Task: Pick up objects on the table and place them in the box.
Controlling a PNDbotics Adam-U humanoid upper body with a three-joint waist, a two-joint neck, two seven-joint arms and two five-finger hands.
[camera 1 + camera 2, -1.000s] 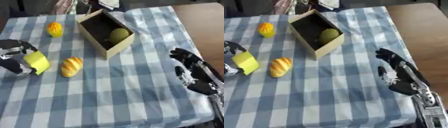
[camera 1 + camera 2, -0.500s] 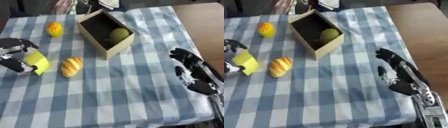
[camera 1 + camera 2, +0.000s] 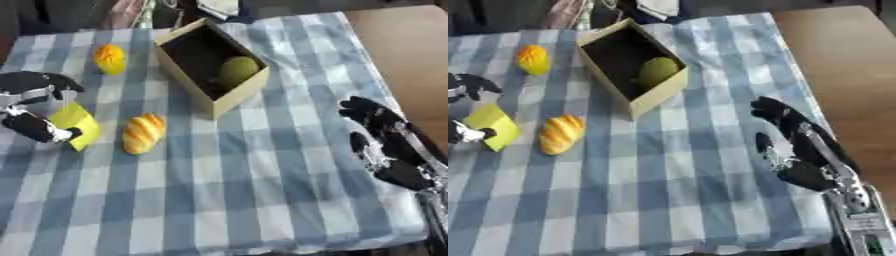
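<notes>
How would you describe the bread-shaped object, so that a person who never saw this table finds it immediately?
Start at the open cardboard box on the blue-and-white checked tablecloth. Toward the robot's left from its near corner lies the golden-brown ridged bread roll, beside the flat yellow block at the left hand. It alone is striped and elongated.

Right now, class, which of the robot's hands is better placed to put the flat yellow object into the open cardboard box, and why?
The left hand: its fingers are open right beside the flat yellow object, left of the open cardboard box. The right hand hovers open at the table's right edge, holding nothing.
</notes>
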